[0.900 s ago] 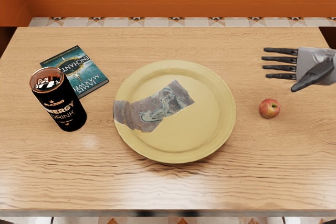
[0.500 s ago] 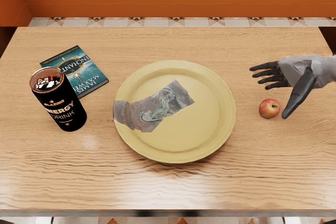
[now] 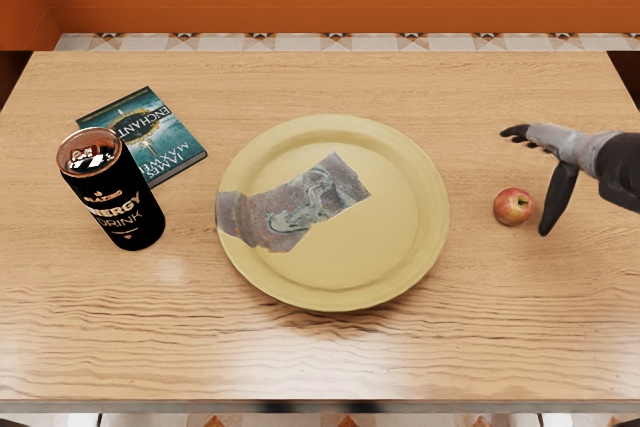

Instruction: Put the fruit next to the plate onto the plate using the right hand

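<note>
Right hand (image 3: 560,152) open, holding nothing; apple (image 3: 513,206) just left of thumb; bare tabletop (image 3: 470,215) gap, then plate (image 3: 438,197) rim.

The apple (image 3: 513,207) is red with a yellowish patch. The plate (image 3: 405,247) is pale yellow with a mottled grey-blue print. The energy drink can (image 3: 112,197) is black with pale gold lettering, and the book (image 3: 142,135) is teal with white type. The table (image 3: 350,347) shows light wood grain. The right hand (image 3: 562,147) is grey with black fingers (image 3: 552,205).
</note>
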